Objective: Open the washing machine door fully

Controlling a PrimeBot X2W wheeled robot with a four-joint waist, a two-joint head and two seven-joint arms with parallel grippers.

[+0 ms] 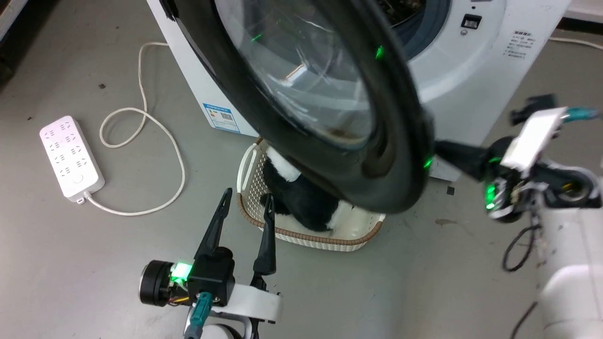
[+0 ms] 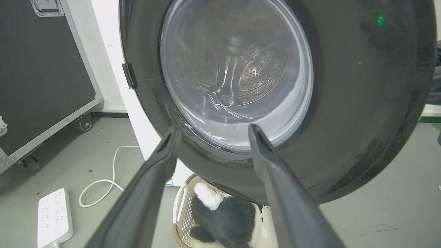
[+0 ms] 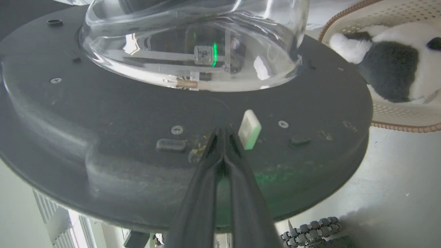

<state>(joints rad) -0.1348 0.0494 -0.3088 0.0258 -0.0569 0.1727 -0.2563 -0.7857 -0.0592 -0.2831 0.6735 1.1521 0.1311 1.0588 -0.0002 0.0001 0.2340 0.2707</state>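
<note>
This looks like a robotics lab or workshop: a big white front-loading washing machine [image 1: 461,80] stands on a bare grey floor [image 1: 70,273], near a black metal-edged wheeled flight case [image 2: 41,69] and a white multi-socket power strip [image 1: 70,157] lying loose.

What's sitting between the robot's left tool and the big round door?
Head view: a cream woven basket holding a black-and-white plush toy sits between the left tool and the black-ringed glass washing machine door.
</note>
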